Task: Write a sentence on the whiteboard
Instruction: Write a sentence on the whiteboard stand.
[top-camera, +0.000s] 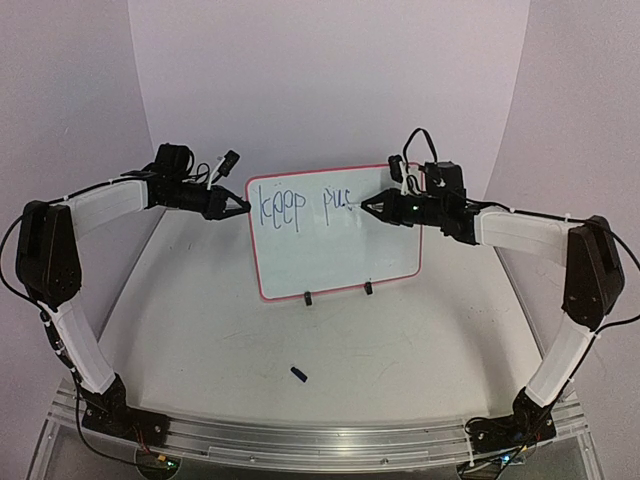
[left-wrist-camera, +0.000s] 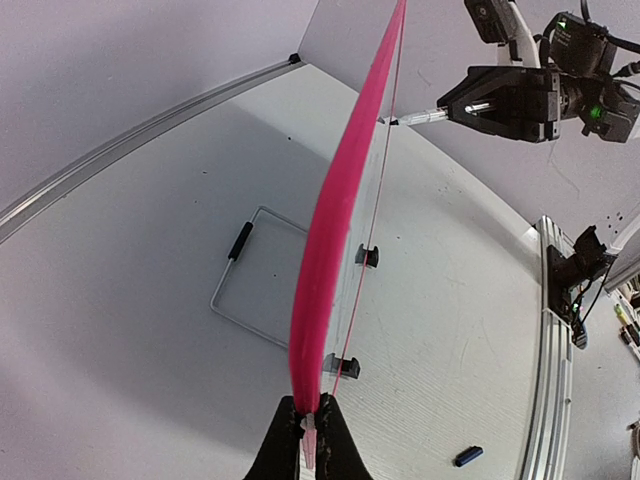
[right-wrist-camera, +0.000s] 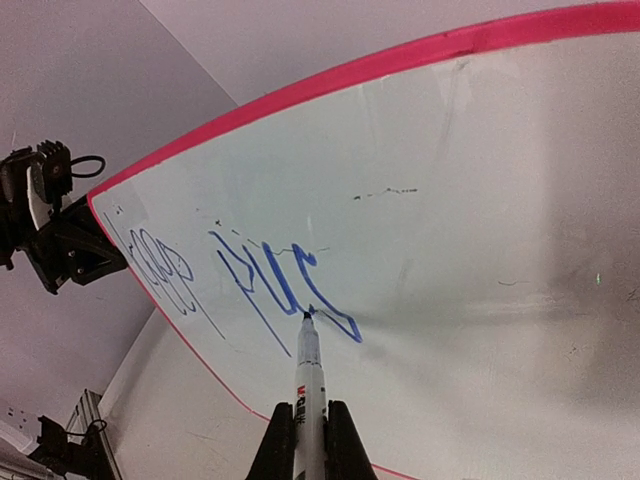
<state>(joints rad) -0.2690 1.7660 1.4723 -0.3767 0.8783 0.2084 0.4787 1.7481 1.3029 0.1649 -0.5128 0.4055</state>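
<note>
A whiteboard (top-camera: 340, 255) stands upright on its two black feet (top-camera: 308, 297) at the centre of the top view, its long side running left to right across the frame, as two robot arms work on it from either end. The left claw (top-camera: 243, 205) is closed on the board's pink rim at mid-left; in its own wrist view the fingers (left-wrist-camera: 285, 445) pinch that rim at the bottom of the frame, with the board seen edge-on and rising away toward the top. The right claw (top-camera: 375, 205) is closed around a marker (right-wrist-camera: 308, 390), which points leftward in the top view, out of the claw and at the board's face, its tip touching the white surface. The sentence (top-camera: 300, 207) is unfinished: blue strokes reading "keep" and what looks like "pus" sit along the upper part of the board, and in the right wrist view the tip rests at the lower left end of the last stroke (right-wrist-camera: 340, 325). The relation that matters for the next stroke, judged from this, is that the bare board lies to the right of the tip in the top view and below the written line, so the pen would travel toward the right arm's own end, the nearer arm to that space, while the left arm steadies the far edge. A small dark cap (top-camera: 298, 373) lies on the table in front of the board, well apart from both claws.
</note>
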